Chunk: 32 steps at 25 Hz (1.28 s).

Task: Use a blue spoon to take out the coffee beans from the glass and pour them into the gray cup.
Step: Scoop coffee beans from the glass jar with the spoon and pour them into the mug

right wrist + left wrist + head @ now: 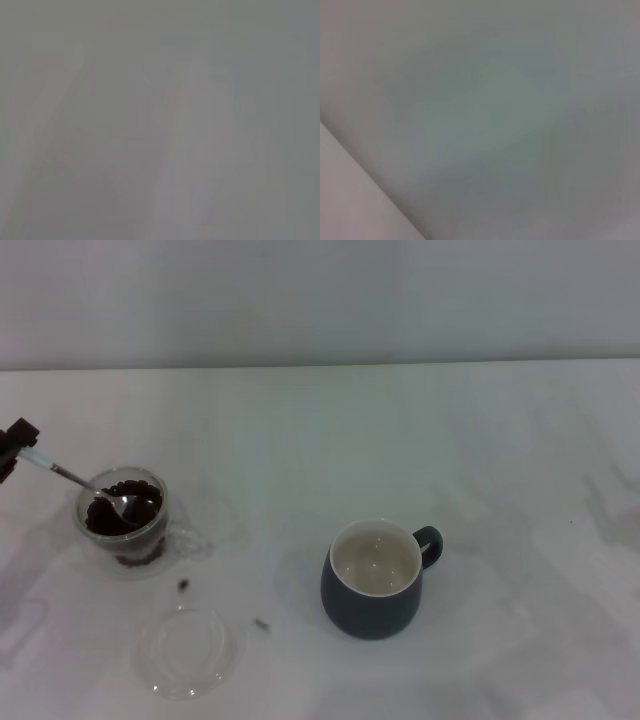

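In the head view, the glass (122, 522) stands at the left of the white table, holding coffee beans (140, 512). The blue spoon (85, 483) slants down into it, its metal bowl among the beans and its pale handle running up to my left gripper (14, 447) at the left edge, which is shut on the handle. The gray cup (372, 580) stands right of centre, cream inside, with no beans showing in it, its handle to the right. My right gripper is out of view. Both wrist views show only plain grey surface.
A flat clear glass dish (189, 650) lies in front of the glass near the table's front edge. One of two stray beans (184, 586) lies on the table between the glass and the dish, the other (261, 623) nearer the cup.
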Tool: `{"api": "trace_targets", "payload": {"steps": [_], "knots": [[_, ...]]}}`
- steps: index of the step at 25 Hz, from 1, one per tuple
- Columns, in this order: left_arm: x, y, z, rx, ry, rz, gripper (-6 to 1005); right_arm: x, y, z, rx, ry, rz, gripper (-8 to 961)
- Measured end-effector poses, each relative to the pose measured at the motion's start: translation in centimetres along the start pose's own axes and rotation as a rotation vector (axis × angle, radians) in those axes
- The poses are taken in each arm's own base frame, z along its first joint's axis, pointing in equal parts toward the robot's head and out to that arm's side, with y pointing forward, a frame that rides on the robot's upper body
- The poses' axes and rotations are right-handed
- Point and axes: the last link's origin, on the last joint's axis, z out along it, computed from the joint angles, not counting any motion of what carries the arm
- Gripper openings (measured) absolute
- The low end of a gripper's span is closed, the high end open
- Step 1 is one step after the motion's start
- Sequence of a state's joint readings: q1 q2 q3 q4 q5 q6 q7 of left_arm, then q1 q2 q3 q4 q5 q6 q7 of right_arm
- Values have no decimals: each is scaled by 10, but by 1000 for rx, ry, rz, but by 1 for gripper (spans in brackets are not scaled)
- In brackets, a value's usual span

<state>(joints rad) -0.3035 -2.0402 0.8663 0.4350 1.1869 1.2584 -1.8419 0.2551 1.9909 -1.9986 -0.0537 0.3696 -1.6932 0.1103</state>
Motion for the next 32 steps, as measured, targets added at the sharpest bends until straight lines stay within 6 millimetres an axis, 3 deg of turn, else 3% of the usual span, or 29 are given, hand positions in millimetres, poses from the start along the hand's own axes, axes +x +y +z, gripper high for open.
{"api": "trace_targets", "payload": {"steps": [12, 32], "knots": [[-11, 21, 19, -112, -44, -1, 133, 0, 2, -1, -2, 1, 4, 394], [-41, 56, 82, -235, -220, -53, 133, 0, 3, 1, 1, -4, 8, 395]]}}
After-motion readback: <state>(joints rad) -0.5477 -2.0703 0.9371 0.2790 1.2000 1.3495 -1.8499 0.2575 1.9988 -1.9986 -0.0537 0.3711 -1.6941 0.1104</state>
